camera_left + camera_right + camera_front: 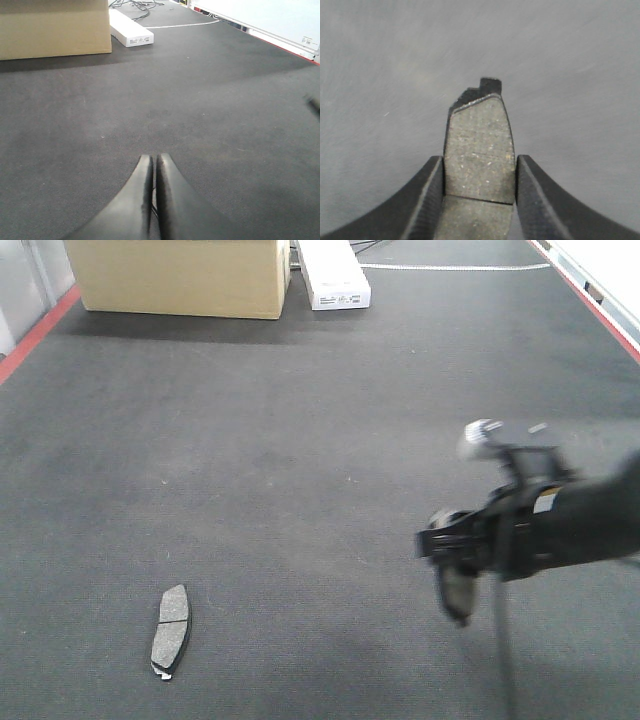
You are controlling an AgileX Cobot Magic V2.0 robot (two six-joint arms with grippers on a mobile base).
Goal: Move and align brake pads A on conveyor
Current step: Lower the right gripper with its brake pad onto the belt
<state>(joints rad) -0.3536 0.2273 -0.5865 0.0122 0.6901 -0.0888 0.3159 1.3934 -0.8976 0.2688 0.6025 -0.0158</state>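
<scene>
Item one: the conveyor (300, 440), a wide flat belt of dark charcoal fabric-like material with a red border (30, 335) along its left side and another along the far right, fills every view. Item two: the first brake pad (171, 630), a small curved oblong of gritty grey with a thin groove across its middle, lies flat and face up on the belt at the near left, its long axis running roughly near to far, well apart from both arms. Item three: the second brake pad (479, 145), of the same gritty grey face on a darker notched backing plate, sits between the two black ribbed fingers (427, 200) of the right gripper (455, 585), which is clamped on its long edges. In the front view it hangs at the near right with its grey face in view, and whether its lower end touches the belt cannot be told. Item four: the left gripper (154, 190), seen only from its own wrist camera, has its smooth black jaws pressed together with nothing between them, above bare belt. Item five: a large tan cardboard box (180, 275) stands at the far left of the belt, and its contents are not visible. Item six: a long narrow white carton (333, 275) with a small printed label on its near end lies just right of the cardboard box, sealed, contents likewise unseen.
</scene>
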